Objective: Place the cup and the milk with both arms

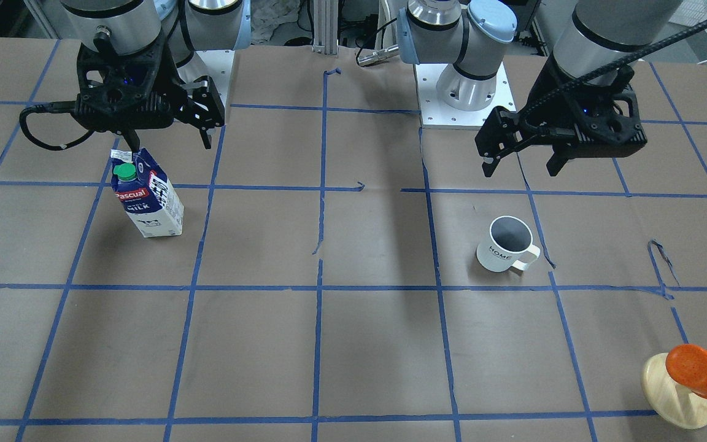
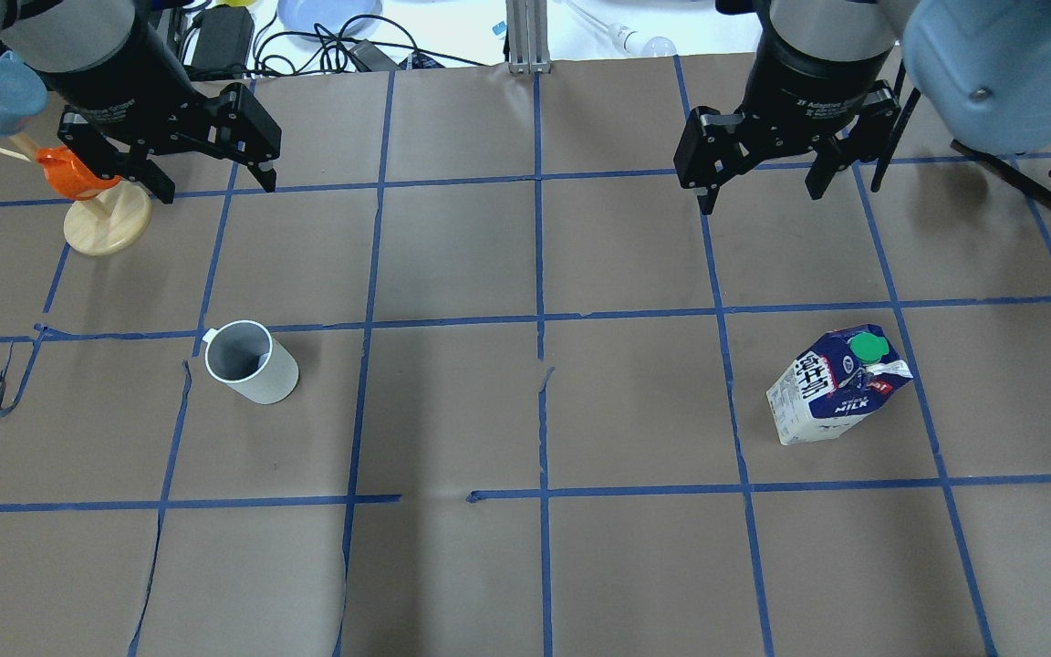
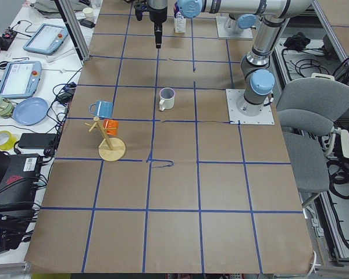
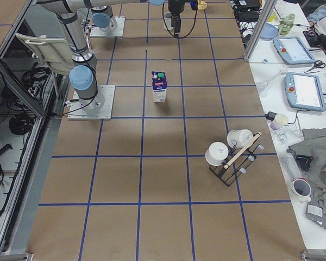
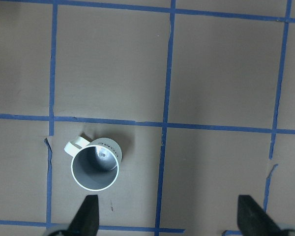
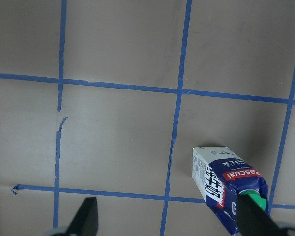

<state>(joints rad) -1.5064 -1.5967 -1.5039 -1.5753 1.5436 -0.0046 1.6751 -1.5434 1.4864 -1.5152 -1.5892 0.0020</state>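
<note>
L gripper [image 2: 215, 189], R gripper [image 2: 761, 201] open

I see matt brown paper covering the table [image 1: 378, 356], blue tape [image 1: 378, 287], a smooth glazed cup [image 1: 504, 248], the milk [image 1: 151, 205] in printed card with a plastic cap [image 1: 124, 172], and a pale wooden disc [image 1: 669, 396].

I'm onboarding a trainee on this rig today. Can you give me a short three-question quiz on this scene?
1. True or false: the cup lies on its side.
2. The cap on the milk is: A red, B green, C white.
3. Fill in: the left gripper and the right gripper are both ____.
Key: 1 false, it stands upright; 2 B; 3 open.
</note>
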